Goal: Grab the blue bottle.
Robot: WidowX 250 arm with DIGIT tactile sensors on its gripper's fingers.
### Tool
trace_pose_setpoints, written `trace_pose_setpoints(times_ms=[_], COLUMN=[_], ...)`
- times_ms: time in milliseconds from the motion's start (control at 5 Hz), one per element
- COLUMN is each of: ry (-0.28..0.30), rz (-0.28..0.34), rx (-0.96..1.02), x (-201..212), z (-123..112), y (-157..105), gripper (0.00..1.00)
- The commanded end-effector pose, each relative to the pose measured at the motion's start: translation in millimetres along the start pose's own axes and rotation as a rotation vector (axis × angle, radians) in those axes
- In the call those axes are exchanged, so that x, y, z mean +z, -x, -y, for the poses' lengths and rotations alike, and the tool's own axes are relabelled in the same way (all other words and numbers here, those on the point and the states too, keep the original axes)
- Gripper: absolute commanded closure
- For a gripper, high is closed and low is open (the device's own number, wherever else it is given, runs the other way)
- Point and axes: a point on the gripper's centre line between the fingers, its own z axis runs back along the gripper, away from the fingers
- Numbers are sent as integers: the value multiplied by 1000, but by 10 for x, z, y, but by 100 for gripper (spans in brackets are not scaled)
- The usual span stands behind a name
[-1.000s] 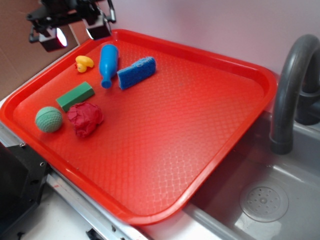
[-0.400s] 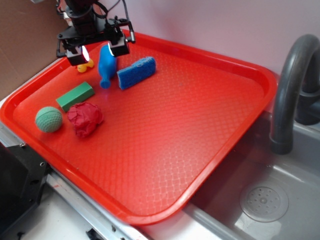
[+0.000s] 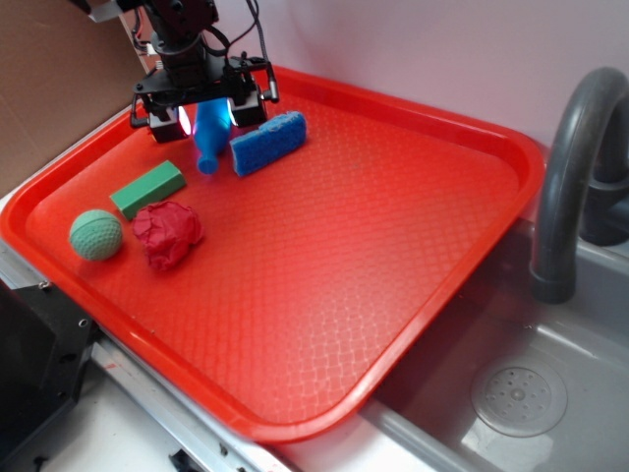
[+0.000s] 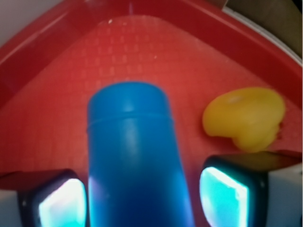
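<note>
The blue bottle (image 3: 207, 149) lies on the red tray (image 3: 393, 226) at the back left, its neck pointing toward the front. My gripper (image 3: 211, 116) is low over its wide body, open, with one finger on each side. In the wrist view the blue bottle (image 4: 135, 161) fills the space between the fingers of my gripper (image 4: 142, 198). The left pad (image 4: 61, 203) sits right beside it, and the right pad (image 4: 222, 196) stands a small gap away.
A blue sponge (image 3: 268, 143) lies just right of the bottle. A yellow duck (image 4: 246, 116) sits close to the right finger in the wrist view. A green block (image 3: 148, 188), a green ball (image 3: 95, 234) and a red crumpled lump (image 3: 167, 233) lie in front. A grey faucet (image 3: 575, 167) and a sink (image 3: 531, 393) are on the right.
My gripper has moved right and down from the tray's back-left corner until its fingers straddle the bottle. The bottle has not moved.
</note>
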Motion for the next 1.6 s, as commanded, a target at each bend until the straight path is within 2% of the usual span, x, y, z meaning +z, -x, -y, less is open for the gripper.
trace_pose_setpoints(times_ms=[0,200,400,600,800,1000,1200,1400], ry=[75,127,203,223,262,309,319,263], rz=[32,31,-45,-101,-145,-140,-183,-233], rx=[48,-4,-157,-382,-560,-604,-630,-593], x=[193,480,927,1325,1760,2089,2300,2257], z=[-45,-19,0,49,37,-58,-158,-168], y=[-88,-59,-31,80,297,463,564,591], gripper=[100,100,100,100,100,100,100,100])
